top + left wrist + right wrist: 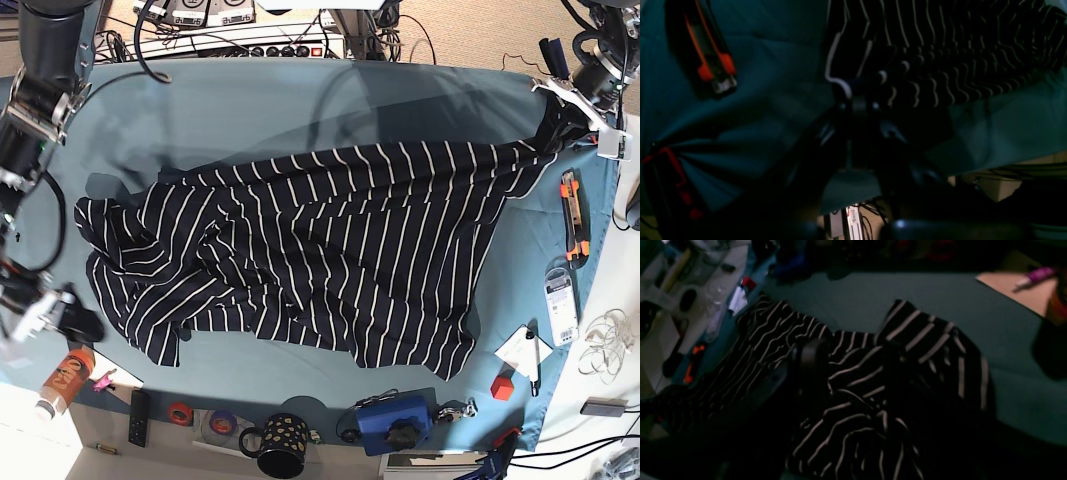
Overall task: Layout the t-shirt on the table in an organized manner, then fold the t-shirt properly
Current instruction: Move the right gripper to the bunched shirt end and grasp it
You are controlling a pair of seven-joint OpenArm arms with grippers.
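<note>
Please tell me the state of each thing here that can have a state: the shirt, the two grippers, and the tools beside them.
Dark navy t-shirt with thin white stripes: spread across the teal-blue cloth table, wrinkled, not folded.
Left gripper: shut on the t-shirt's edge.
Right gripper: open, beside the shirt, holding nothing.
Orange-and-black utility knife: lying flat on the table.

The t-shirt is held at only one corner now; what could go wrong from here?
1. The left gripper is shut on the t-shirt at the table's far edge. Pulling further could drag fabric over the side.
2. The right gripper is open beside the shirt's other end, which lies bunched and wrinkled, so those folds may remain.
3. An orange utility knife lies near the held corner; moving cloth might sweep it off.
</note>
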